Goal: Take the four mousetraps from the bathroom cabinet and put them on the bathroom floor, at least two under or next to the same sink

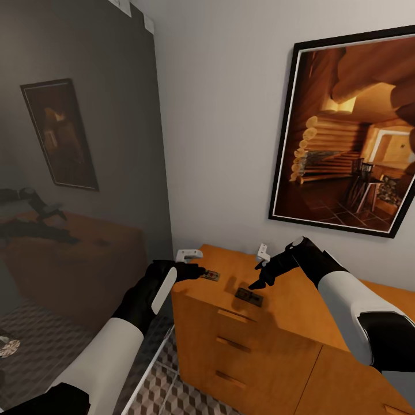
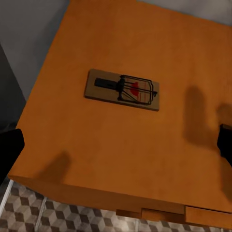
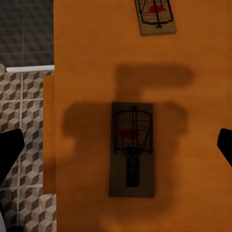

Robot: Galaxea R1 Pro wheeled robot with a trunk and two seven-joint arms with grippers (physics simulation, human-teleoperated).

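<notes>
Two mousetraps lie flat on the orange-brown cabinet [image 1: 288,314] top. One mousetrap [image 1: 210,275] [image 2: 122,90] sits near the top's left end, and my left gripper [image 1: 197,271] [image 2: 116,150] hovers open just above and beside it. The other mousetrap [image 1: 249,296] [image 3: 133,150] lies nearer the front edge in shadow. My right gripper [image 1: 257,282] [image 3: 116,147] hangs open right over it, a finger on each side and apart from it. The first trap [image 3: 155,17] also shows in the right wrist view. Cube-patterned bathroom floor [image 1: 184,397] lies below the cabinet's left side.
Drawer fronts with slim bar handles [image 1: 233,315] face me. Two small white pieces above the cabinet top are parts of my own grippers. A large framed picture [image 1: 349,138] hangs on the wall behind. A tinted glass partition [image 1: 86,173] stands close on the left.
</notes>
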